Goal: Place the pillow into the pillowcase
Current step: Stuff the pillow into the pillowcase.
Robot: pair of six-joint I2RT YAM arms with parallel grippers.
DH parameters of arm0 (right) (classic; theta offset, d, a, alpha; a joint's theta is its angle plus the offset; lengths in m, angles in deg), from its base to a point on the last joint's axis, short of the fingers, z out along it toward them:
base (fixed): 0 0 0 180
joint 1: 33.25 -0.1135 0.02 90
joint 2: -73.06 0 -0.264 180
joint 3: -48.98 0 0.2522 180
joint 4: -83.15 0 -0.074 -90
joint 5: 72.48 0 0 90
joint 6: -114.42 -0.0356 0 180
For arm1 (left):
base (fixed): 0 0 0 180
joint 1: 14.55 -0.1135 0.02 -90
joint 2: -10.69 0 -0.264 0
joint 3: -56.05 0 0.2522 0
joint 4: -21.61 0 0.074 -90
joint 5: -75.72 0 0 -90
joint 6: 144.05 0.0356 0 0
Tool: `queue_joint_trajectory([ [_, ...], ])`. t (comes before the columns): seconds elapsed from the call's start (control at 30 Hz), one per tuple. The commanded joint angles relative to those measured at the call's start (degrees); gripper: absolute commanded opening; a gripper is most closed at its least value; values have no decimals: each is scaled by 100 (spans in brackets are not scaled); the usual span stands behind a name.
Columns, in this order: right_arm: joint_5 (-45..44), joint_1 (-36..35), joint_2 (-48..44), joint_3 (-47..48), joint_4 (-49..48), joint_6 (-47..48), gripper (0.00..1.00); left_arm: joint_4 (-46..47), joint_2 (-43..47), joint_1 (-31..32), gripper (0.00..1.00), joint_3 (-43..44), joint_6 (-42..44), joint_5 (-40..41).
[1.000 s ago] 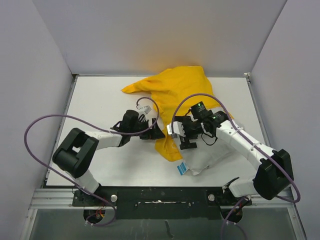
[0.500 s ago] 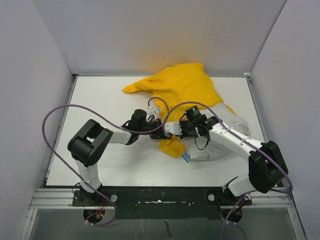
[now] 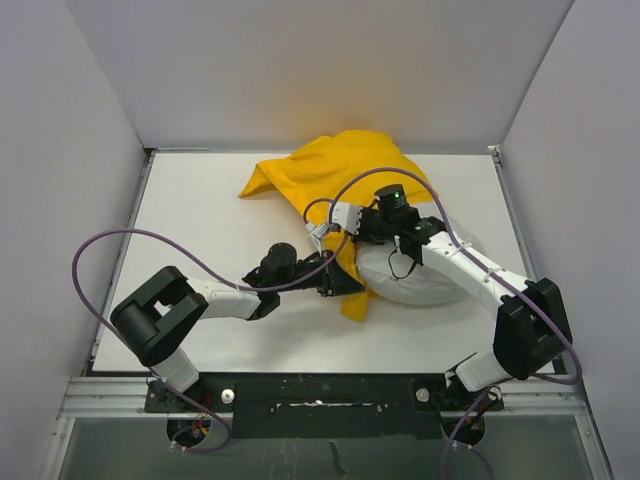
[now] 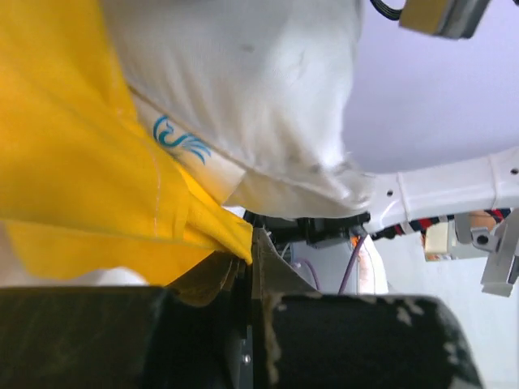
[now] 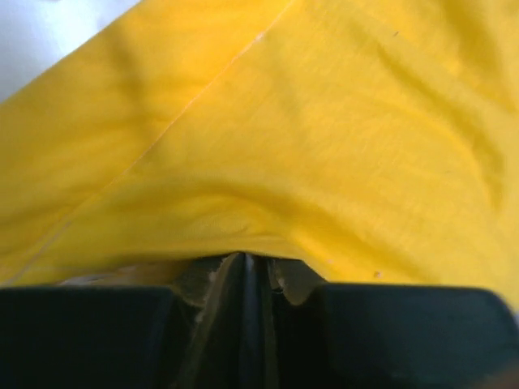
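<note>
The yellow pillowcase (image 3: pixel 335 170) lies bunched at the back middle of the table, with a strip of it hanging down over the left end of the white pillow (image 3: pixel 425 280). My left gripper (image 3: pixel 347 283) is shut on the lower edge of that strip, right beside the pillow. Farther back, my right gripper (image 3: pixel 343 216) is shut on the upper part of the pillowcase. In the left wrist view the pillowcase (image 4: pixel 73 162) folds into the closed left gripper (image 4: pixel 250 243) under the pillow (image 4: pixel 243 73). Yellow pillowcase (image 5: pixel 324 121) fills the right wrist view above the closed right gripper (image 5: pixel 258 263).
Grey walls enclose the white table (image 3: pixel 200 220) on the left, back and right. Purple cables (image 3: pixel 110 245) loop over the left half and arch above the right arm (image 3: pixel 470 270). The right arm's white link (image 4: pixel 454 190) crosses the left wrist view.
Both grippers have shut on the pillowcase. The left one drew back toward the near side, the right one moved farther away, and the yellow cloth now lies over the pillow's left end.
</note>
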Motion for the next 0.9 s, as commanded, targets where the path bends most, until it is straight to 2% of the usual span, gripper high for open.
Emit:
queue_joint_trajectory([
  [0.0, 1319, 296, -118, -861, -864, -270, 18, 1042, 411, 508, 0, -475, -401, -990],
  [0.07, 2278, 327, -297, -1121, -257, 84, 48, 1127, 358, 319, 0, -716, -437, -912],
  [0.1, 2668, 376, -421, -1188, 53, 264, 58, 1163, 346, 219, 0, -846, -441, -869],
  [0.17, 3338, 543, -665, -1103, 797, 527, 69, 1224, 351, 27, 0, -1102, -435, -788],
  [0.3, 4478, 868, -909, -87, 3251, 1576, 84, 1259, 401, -158, 2, -1388, -404, -785],
  [0.4, 5026, 883, -901, 855, 5383, 2535, 86, 1264, 407, -150, 2, -1419, -388, -806],
  [0.47, 5006, 886, -1000, 1257, 5915, 2673, 86, 1320, 410, -146, 0, -1397, -409, -856],
  [0.53, 4579, 890, -1247, 1218, 5772, 2429, 89, 1346, 479, -137, 0, -1383, -423, -906],
  [0.7, 2413, 895, -1904, 19, 4260, 1649, 97, 1119, 858, -62, 0, -1295, -313, -1029],
  [0.83, 1195, 890, -1922, -698, 3231, 1331, 96, 476, 1295, 59, 0, -1136, -1, -1064],
  [0.87, 875, 890, -1892, -918, 2810, 1283, 92, 263, 1388, 110, 0, -1095, 73, -1062],
])
